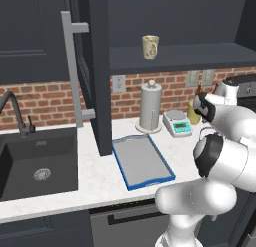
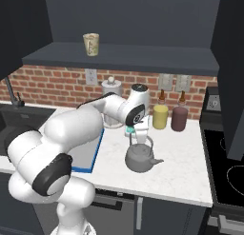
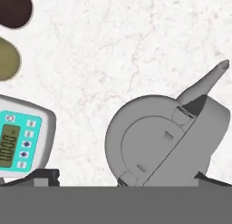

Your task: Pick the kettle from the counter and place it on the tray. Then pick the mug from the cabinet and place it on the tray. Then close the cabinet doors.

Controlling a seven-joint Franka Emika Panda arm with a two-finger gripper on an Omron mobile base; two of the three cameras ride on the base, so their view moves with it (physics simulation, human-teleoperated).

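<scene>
I have the gripper (image 2: 138,134) hanging just above the kettle (image 2: 141,158), jaws spread wide and holding nothing. The kettle sits on the counter (image 2: 186,158), in the open stretch to the right of the tray (image 1: 142,161) and in front of the yellow bottle (image 2: 160,116) and the maroon bottle (image 2: 179,117) that stand by the back wall. It is closer to the counter's front edge than they are.

What my next move turns on, as I judge it, is the line of the kettle's loop handle. In the right base view the arch rises right under the hand, its top near the fingers. In the hand view the kettle (image 3: 167,141) lies low and right of centre rather than squarely between the fingertips, with the spout (image 3: 206,80) running up toward the upper right and the handle seen as a broad band across the body on the spout side. So I would want to shift toward the kettle and square the jaws across that band before lowering; I cannot tell whether they already straddle it.

The small scale (image 3: 20,139) sits just behind the kettle, toward the back wall, close enough to mind. The tray is bare. The mug (image 1: 150,46) stands on the shelf of the cabinet (image 1: 175,58), whose door (image 1: 92,71) hangs open, sticking out forward over the counter.
</scene>
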